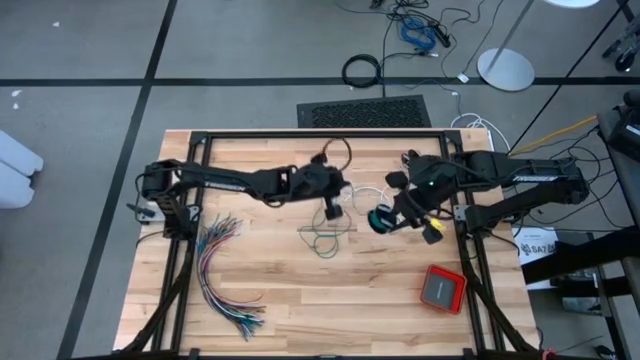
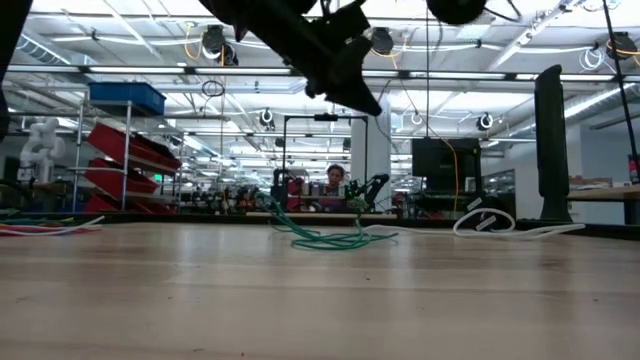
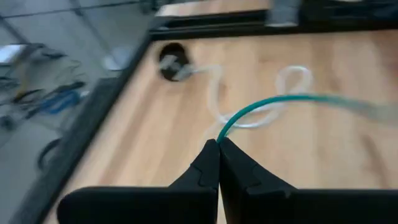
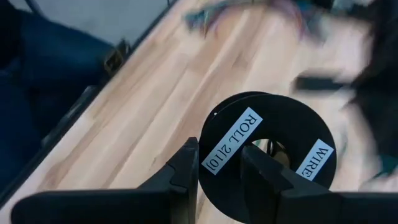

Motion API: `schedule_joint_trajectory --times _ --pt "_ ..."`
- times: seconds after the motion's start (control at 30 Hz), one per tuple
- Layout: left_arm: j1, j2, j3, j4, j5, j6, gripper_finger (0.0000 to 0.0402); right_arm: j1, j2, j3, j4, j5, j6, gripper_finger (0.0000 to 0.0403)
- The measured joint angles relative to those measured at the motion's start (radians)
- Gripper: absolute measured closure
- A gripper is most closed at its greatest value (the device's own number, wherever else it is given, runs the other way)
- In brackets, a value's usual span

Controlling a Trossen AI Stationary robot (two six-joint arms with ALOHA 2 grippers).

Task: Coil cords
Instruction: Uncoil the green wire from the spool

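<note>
Left wrist view showed the left claw (image 3: pixel 219 144) pinched fully together on the end of the teal-green cord (image 3: pixel 273 102), which rose from the fingertips and curved away over the wooden tabletop (image 3: pixel 155 143). Beyond it a white cord (image 3: pixel 217 99) looped across the boards toward a small dark spool (image 3: pixel 171 61).

From above, that claw (image 1: pixel 331 211) hung near the middle of the tabletop (image 1: pixel 300 290), and the rest of the teal-green cord (image 1: pixel 325 238) lay in a loose tangle just below it. At table height the same cord (image 2: pixel 330 238) sat in a low heap on the boards.

The right claw (image 4: pixel 219 162) stood partly open with its fingers gripping one flange of a black wire reel (image 4: pixel 267 155), which bore white labels. In the overhead view the right claw (image 1: pixel 395 215) and the reel (image 1: pixel 380 219) sat just to the right of the left claw, close to the white cord (image 1: pixel 372 192).

Farther out, a fanned bundle of many-coloured wires (image 1: pixel 222 275) lay near the left edge, and a red and grey box (image 1: pixel 442 289) rested near the right front corner.
</note>
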Motion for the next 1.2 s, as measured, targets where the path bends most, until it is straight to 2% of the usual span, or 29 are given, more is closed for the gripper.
schedule_joint_trajectory --times 0.07,0.23,0.4,0.5,0.63,0.83,1.0,1.1,1.2 --pt "0.013 -0.028 0.000 -0.004 -0.011 0.000 0.0400 0.000 0.000 0.000 -0.071 0.043 0.027 0.0325" --pt "0.003 -0.103 0.000 -0.005 -0.006 0.025 0.0400 -0.003 0.001 0.000 -0.199 0.308 0.077 0.0325" --pt "-0.049 -0.140 0.001 -0.044 0.114 0.026 0.0400 -0.010 -0.002 0.000 -0.200 0.517 0.049 0.0325" --pt "-0.088 -0.137 0.001 -0.125 0.128 0.013 0.0400 -0.010 -0.008 0.000 -0.162 0.594 0.009 0.0325" --pt "-0.124 -0.113 -0.006 -0.204 0.124 -0.047 0.0400 -0.010 -0.015 0.000 -0.074 0.598 -0.054 0.0325" --pt "-0.140 -0.079 -0.057 -0.221 0.130 -0.108 0.0400 0.000 -0.017 0.000 0.050 0.590 -0.134 0.0325" --pt "-0.134 -0.051 -0.064 -0.274 0.095 -0.167 0.0397 0.000 -0.017 0.000 0.056 0.535 -0.133 0.0325" --pt "-0.134 -0.051 -0.064 -0.266 0.081 -0.148 0.0368 0.000 -0.017 0.000 0.046 0.488 -0.110 0.0325" --pt "-0.135 -0.051 -0.064 -0.259 0.048 -0.126 0.0317 0.000 -0.017 0.000 0.028 0.447 -0.083 0.0325"
